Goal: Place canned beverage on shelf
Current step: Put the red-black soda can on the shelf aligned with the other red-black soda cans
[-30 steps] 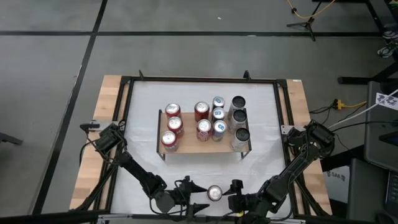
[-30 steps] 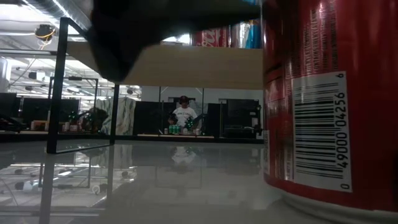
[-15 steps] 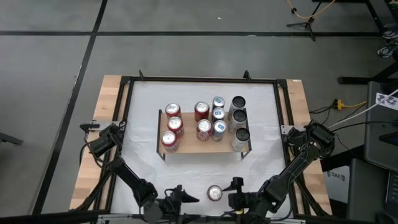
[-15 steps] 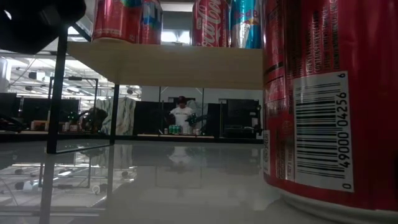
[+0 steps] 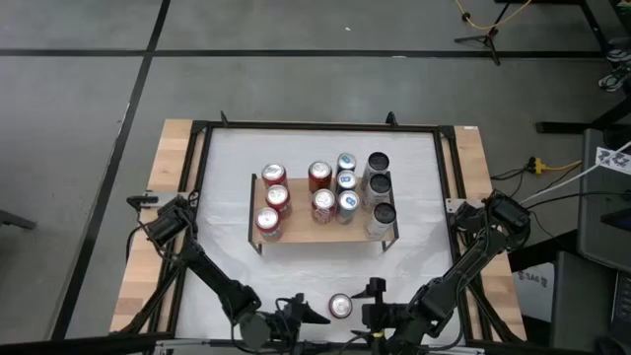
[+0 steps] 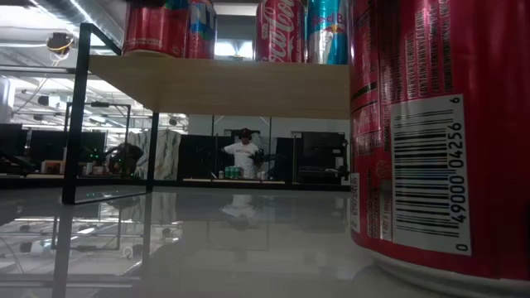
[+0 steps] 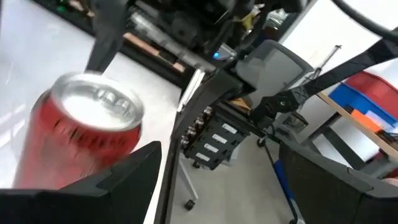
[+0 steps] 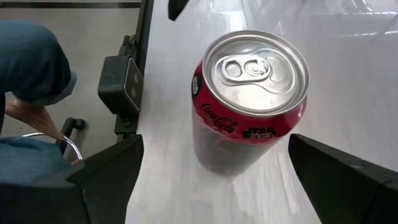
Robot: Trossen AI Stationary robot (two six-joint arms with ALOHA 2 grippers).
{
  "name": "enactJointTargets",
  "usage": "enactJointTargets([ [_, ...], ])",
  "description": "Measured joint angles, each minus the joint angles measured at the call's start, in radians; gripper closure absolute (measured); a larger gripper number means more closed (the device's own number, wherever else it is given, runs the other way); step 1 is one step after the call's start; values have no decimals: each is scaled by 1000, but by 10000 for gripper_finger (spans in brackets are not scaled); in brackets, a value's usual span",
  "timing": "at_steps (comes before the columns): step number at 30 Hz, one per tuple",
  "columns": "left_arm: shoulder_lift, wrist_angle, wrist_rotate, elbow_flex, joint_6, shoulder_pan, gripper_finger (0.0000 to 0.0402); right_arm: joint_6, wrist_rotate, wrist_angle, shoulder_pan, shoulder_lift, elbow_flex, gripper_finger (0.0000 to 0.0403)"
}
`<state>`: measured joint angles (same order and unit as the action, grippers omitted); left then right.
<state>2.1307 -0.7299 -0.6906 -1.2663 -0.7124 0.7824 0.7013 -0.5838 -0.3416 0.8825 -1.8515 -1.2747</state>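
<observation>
Left arm (image 5: 258,320) returned beside upright can (image 5: 340,306).

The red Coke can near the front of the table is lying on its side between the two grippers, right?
Not quite. The red Coke can stands upright, its silver top facing up, as the right wrist view shows. It does sit near the table's front edge, between the left gripper and the right gripper, and both are open.

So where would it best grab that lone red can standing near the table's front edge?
Probably around the mid-body of the upright red aluminium can, coming level from the side. Its round wall suits two fingers, and the open right gripper is already beside it.
</observation>
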Motion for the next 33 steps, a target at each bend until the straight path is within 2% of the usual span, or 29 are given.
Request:
enactJointTargets([
  [5, 0, 20, 30, -30, 27, -21, 82, 0, 0, 1, 0, 0, 0, 11],
  [27, 42, 67, 39, -32, -18, -25, 82, 0, 0, 3, 0, 0, 0, 11],
  [33, 42, 64, -25, -32, -18, -30, 82, 1, 20, 2, 0, 0, 0, 11],
])
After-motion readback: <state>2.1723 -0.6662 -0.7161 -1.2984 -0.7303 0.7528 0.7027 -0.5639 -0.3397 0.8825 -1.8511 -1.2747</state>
